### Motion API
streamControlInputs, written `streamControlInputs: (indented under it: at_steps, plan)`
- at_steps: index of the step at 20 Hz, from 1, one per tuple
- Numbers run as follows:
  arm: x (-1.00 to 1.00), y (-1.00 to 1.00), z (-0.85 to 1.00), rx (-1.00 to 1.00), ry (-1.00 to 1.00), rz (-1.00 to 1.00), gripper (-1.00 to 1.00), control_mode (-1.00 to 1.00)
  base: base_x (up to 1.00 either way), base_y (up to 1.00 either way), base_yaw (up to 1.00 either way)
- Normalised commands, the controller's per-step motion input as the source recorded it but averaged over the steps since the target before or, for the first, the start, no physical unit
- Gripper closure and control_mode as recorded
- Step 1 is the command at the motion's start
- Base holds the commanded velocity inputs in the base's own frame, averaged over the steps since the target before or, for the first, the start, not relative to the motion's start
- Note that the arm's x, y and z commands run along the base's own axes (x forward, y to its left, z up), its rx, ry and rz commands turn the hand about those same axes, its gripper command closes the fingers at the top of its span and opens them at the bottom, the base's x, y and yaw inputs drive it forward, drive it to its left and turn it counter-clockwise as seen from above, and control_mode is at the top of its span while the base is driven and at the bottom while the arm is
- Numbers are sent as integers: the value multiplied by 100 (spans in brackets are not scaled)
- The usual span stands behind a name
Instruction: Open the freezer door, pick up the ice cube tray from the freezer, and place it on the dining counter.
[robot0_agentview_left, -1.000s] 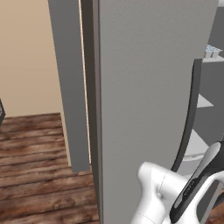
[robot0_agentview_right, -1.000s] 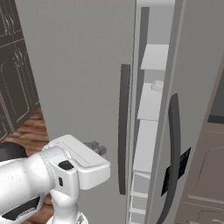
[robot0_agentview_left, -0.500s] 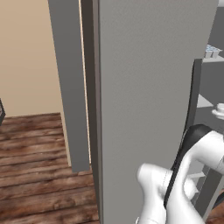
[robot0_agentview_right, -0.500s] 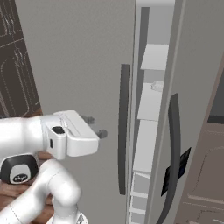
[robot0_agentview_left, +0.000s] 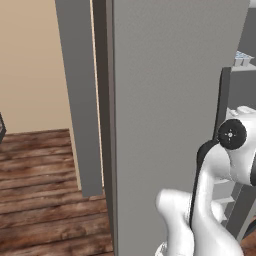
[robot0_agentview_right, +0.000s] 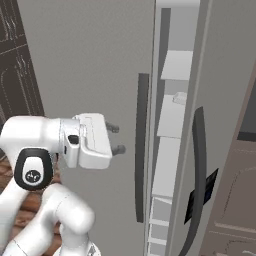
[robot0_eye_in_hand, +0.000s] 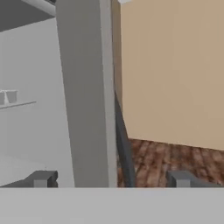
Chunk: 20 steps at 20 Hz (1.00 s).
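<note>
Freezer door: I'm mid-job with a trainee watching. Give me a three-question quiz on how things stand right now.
1. True or false: the jaws are clamped shut on the freezer door's dark handle.
2. In the right base view, the freezer door is: A) shut flush; B) ajar, with inner shelves showing in the gap; C) off its hinges on the floor.
3. Fill in: in the hand view, the floor past the door's edge is brown ____ planking.

Key: 1) False: the jaws stand open, just short of the handle. 2) B. 3) wood.
</note>
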Motion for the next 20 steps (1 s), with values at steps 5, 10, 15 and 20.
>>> streamControlInputs:
  at_steps: [5,10,15,20]
  plan:
    - [13,-46,-34,0,-23,-7,-100,-100,0,0,0]
    - [24,-28,-19,0,-3,-5,-100,-100,0,0,0]
    - [46,-31,-28,0,0,-7,-100,-100,0,0,0]
    - [19,-44,-22,0,-2,-1,-100,-100,0,0,0]
